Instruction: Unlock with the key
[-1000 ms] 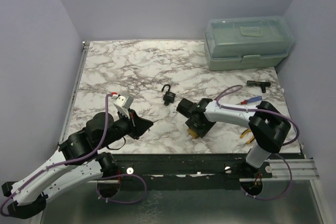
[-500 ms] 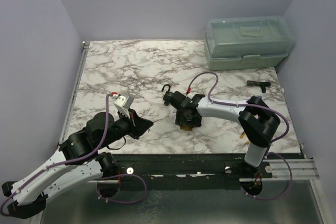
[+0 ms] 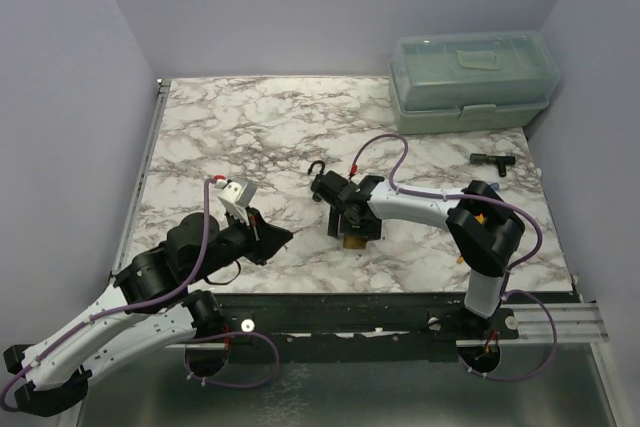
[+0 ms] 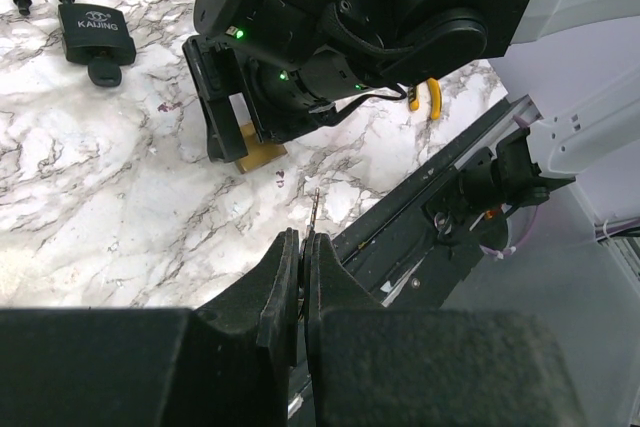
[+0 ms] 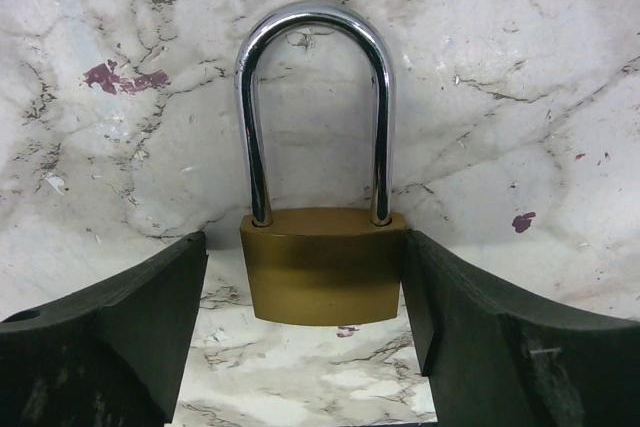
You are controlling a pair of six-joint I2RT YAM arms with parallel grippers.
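A brass padlock [image 5: 325, 262] with a chrome shackle lies flat on the marble table [image 3: 220, 137]. My right gripper [image 5: 305, 287] stands open around its body: the right finger touches the lock's side, while the left finger stays a small gap away. In the top view the same padlock [image 3: 353, 240] peeks out under the right gripper [image 3: 352, 230] at mid-table. Near the front edge, my left gripper [image 4: 302, 242] is shut on the key [image 4: 315, 209], whose thin blade sticks out past the fingertips. The left gripper [image 3: 283, 237] sits left of the lock, apart from it.
A black padlock [image 3: 321, 183] with an open shackle and its own key lies just behind the right gripper. A green toolbox [image 3: 473, 82] stands at the back right. A black T-shaped tool [image 3: 492, 160] lies at the right. The table's front rail [image 3: 350, 309] runs below.
My right arm shifted a little left with the brass padlock at mid-table. Its jaws then widened off the lock. The left arm has not moved.
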